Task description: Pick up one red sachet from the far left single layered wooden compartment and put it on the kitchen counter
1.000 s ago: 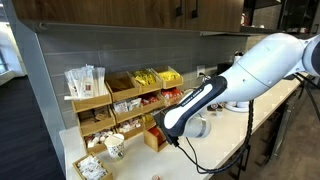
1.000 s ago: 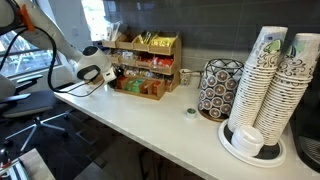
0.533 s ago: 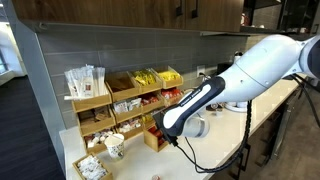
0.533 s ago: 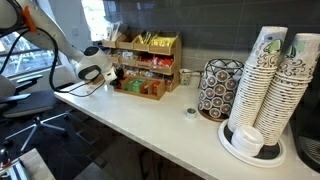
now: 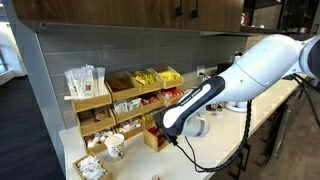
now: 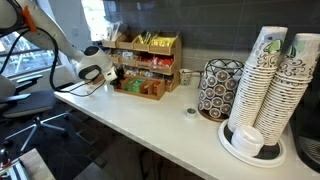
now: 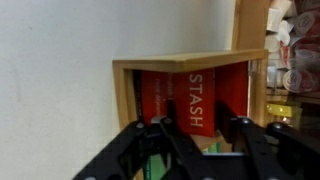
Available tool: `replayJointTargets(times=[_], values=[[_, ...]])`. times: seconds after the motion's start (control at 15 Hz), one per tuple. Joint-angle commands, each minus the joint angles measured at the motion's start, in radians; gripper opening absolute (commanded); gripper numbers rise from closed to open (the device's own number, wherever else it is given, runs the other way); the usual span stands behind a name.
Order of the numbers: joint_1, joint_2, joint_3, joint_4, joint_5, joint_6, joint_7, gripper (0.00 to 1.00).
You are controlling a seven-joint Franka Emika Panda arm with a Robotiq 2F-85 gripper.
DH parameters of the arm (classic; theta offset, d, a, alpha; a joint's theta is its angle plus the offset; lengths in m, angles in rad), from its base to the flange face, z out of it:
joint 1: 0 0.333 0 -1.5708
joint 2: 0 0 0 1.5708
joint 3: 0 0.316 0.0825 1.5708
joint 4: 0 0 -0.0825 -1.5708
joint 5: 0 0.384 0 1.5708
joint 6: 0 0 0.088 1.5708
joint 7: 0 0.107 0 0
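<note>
In the wrist view my gripper (image 7: 200,125) reaches into the light-wood compartment (image 7: 122,100). Its two black fingers stand on either side of an upright red sachet (image 7: 195,100) printed STASH and are still closing on it. More red packets fill the section behind it. White kitchen counter (image 7: 60,80) lies beside the box. In both exterior views the white arm leans down to the low wooden box (image 6: 150,90) (image 5: 155,140) at the counter's end. The gripper (image 6: 115,75) is at the box's outer section, and the sachet is too small to make out there.
Taller tiered wooden shelves (image 5: 120,95) (image 6: 150,48) of packets stand right behind the low box. A white tray (image 5: 90,165) and a paper cup (image 5: 115,147) sit nearby. Further along the counter (image 6: 150,125) are a patterned holder (image 6: 218,90) and stacked paper cups (image 6: 270,80).
</note>
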Motion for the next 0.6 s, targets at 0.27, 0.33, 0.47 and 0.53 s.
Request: replayJointTargets(times=[0.27,0.33,0.47,0.53], values=[[0.018,-0.020,-0.019,-0.022,0.024,0.022,0.024,0.36],[0.019,-0.022,-0.021,-0.024,0.023,0.022,0.026,0.31],[0.020,-0.026,-0.023,-0.026,0.022,0.024,0.029,0.31],[0.021,-0.028,-0.024,-0.027,0.021,0.025,0.031,0.27]])
